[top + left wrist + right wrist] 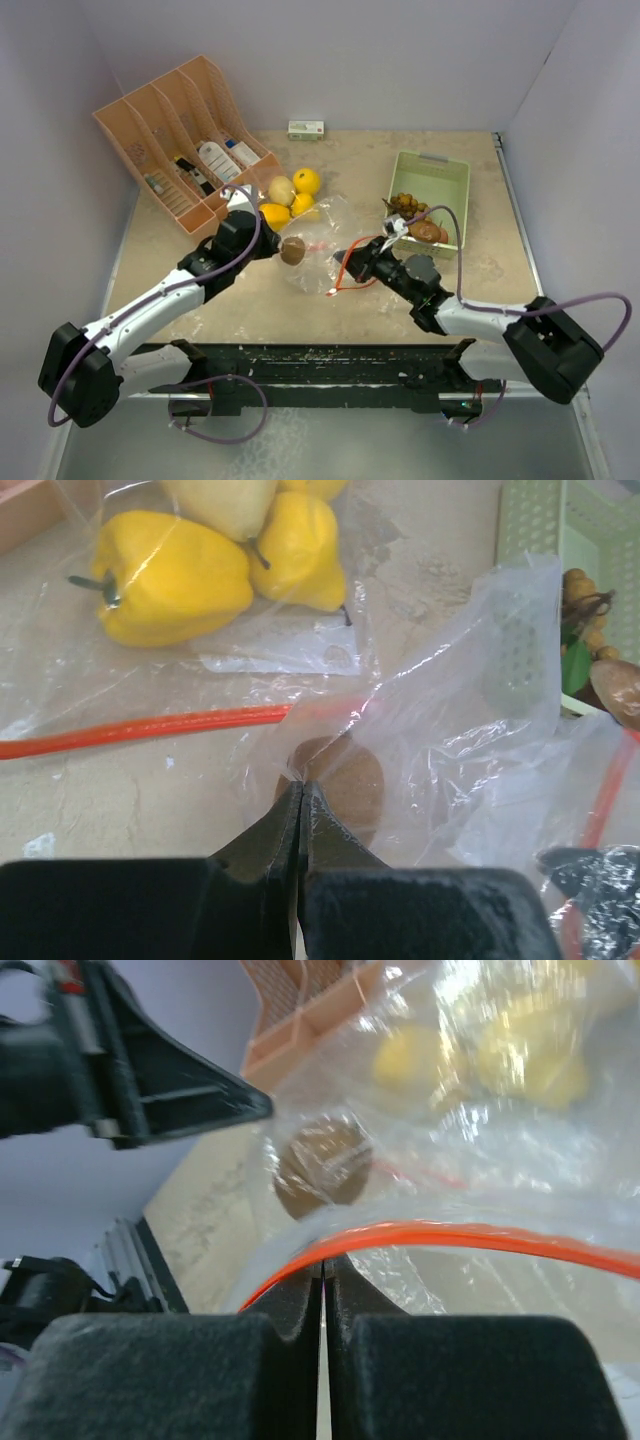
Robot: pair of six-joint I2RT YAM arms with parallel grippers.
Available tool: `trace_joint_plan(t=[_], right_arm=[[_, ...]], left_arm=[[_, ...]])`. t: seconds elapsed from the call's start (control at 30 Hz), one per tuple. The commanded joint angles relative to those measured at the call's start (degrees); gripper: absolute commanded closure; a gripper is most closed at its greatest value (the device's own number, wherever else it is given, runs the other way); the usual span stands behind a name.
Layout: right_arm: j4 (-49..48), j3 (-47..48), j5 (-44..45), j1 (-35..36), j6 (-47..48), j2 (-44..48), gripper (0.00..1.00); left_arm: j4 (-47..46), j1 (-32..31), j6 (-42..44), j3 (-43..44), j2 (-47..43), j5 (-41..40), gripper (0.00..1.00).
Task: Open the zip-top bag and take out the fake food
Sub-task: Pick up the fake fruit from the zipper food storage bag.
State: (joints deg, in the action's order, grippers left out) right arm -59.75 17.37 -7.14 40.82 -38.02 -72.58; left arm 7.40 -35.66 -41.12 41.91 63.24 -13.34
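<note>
The clear zip-top bag (325, 235) is held up above mid-table with its orange zip strip (480, 1235) arched up. My left gripper (272, 247) (300, 783) is shut on a fold of the bag's plastic, just in front of a brown nut-like lump (292, 250) (345, 780) inside. My right gripper (343, 262) (325, 1258) is shut, its tips past the orange zip strip at the bag's near right edge. Yellow fake food, a pepper (170, 575) and lemons (305, 182), sits in a separate clear bag behind this one. The brown lump (322, 1165) shows through the plastic in the right wrist view.
A pale green basket (432, 175) at the right rear holds brown and reddish toy pieces (415, 222). An orange slotted rack (180, 130) with bottles stands at the left rear. A small box (306, 129) lies by the back wall.
</note>
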Motion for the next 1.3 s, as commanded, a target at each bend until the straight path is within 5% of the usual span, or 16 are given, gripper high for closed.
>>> trace_joint_plan(t=[0.0,0.13,0.27,0.4,0.5,0.63,0.93,1.1,1.27], right_arm=[[-10.8,-3.7,-0.9,0.0,-1.2,6.1,1.00],[-11.7,-6.4,-0.9,-0.4,-2.1,11.8,1.00],[0.3,-2.2,-1.6,-0.3,0.3,12.6,1.00],[1.7,-0.2,-1.4,-0.4,-2.8,8.2,0.44],[5.9,3.4,-1.4,-0.3,-2.9,4.5,0.30],[7.1,4.2,-2.0,-0.2,-4.2,3.6,0.26],[10.4,3.5,-2.7,-0.1,-1.7,7.5,0.37],[15.4,-0.7,0.9,-0.1,2.1,21.4,0.57],[32.3,-1.8,6.2,-0.1,5.4,33.0,0.87]], left_arm=[[2.7,2.7,-3.8,2.5,-0.3,-1.3,1.00],[1.4,5.4,-4.2,0.8,-1.8,0.2,1.00],[0.1,7.4,-5.6,-0.4,1.0,4.9,1.00],[-2.5,7.4,-6.5,-1.6,3.0,6.2,1.00],[-2.6,7.4,-6.4,-1.6,3.2,5.3,1.00],[-2.3,7.4,-5.7,-1.5,2.9,3.6,1.00],[-4.4,9.0,-6.4,-2.2,7.8,4.6,1.00],[-5.4,9.5,-7.0,-2.6,11.1,4.3,1.00],[-7.7,10.1,-7.4,-3.1,13.9,5.4,1.00]])
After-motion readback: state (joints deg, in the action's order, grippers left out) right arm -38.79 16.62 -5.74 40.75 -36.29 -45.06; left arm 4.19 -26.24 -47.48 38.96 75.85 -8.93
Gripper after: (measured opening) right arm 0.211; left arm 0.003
